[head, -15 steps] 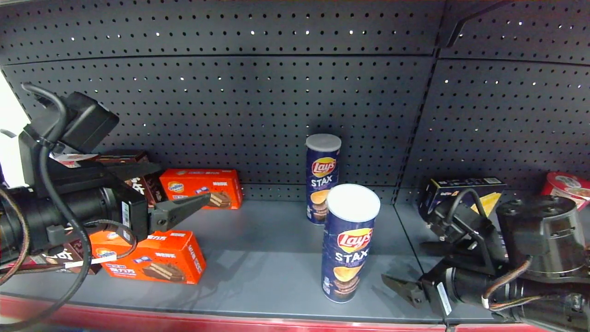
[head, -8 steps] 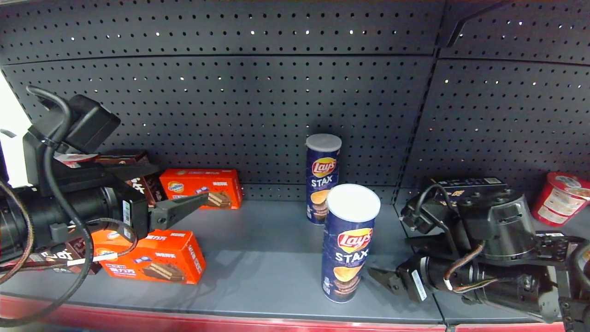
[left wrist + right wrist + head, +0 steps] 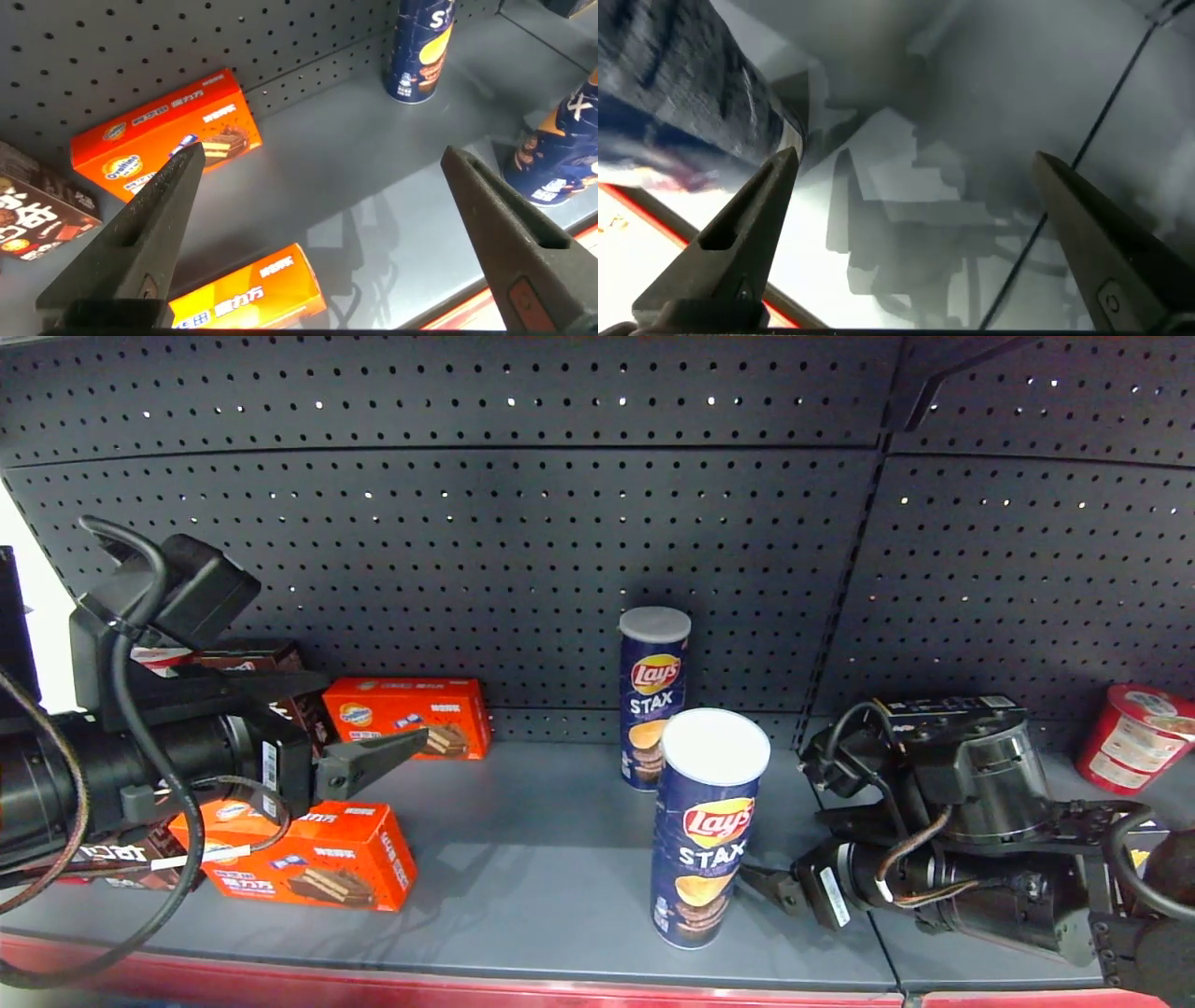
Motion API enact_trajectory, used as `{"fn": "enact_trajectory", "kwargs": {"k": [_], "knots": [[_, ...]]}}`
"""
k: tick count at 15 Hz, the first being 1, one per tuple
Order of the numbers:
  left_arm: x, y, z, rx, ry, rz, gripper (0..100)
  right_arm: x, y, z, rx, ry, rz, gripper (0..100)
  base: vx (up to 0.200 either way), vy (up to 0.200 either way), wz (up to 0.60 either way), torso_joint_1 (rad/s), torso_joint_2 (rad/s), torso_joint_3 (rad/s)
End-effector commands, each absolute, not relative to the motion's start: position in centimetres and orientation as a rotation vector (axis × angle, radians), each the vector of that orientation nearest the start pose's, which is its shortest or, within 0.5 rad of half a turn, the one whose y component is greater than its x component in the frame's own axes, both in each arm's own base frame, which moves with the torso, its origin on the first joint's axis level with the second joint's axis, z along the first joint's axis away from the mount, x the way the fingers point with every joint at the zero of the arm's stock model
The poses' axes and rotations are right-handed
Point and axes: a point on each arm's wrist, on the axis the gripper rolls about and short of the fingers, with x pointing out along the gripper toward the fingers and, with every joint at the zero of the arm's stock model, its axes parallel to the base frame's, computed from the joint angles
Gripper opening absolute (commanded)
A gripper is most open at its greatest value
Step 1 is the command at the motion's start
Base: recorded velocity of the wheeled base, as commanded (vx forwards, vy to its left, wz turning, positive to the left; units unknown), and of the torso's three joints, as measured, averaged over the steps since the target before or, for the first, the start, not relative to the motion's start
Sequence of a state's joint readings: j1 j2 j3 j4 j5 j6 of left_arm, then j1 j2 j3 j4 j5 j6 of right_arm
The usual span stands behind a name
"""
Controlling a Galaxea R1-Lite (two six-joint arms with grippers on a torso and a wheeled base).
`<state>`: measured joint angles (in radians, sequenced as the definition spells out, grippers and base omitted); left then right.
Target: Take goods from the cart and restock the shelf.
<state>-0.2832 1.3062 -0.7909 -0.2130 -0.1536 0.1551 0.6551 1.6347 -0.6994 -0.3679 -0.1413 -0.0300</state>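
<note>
we see the front chips can (image 3: 709,826), a dark blue tube with a white lid and pictured crisps, standing upright near the front edge of the grey shelf (image 3: 541,859), ahead of a second chips can (image 3: 653,695) by the pegboard. the right gripper (image 3: 758,885) sits low just beside it, jaws spread. the left gripper (image 3: 322,154) hangs above the front orange box (image 3: 313,854), jaws spread too.

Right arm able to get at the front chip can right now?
Probably yes: the open right gripper sits low beside the front chip can, nothing between them; the rear chip can stands clear behind.
</note>
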Motion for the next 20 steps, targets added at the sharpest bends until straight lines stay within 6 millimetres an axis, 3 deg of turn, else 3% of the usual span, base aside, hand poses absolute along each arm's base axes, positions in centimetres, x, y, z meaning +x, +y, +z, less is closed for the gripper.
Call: {"fn": "enact_trajectory", "kwargs": {"k": [1,20], "knots": [[20.1,-6.2,23.8,0.171,0.275,-0.455,100,21.7,16.7,14.8,-0.255,0.522,0.519,100,0.0,0.0,0.0,0.0,0.0,0.0],[20.2,-5.9,23.7,0.169,0.278,-0.445,100,21.7,19.1,14.3,-0.273,0.514,0.579,100,0.0,0.0,0.0,0.0,0.0,0.0]]}}
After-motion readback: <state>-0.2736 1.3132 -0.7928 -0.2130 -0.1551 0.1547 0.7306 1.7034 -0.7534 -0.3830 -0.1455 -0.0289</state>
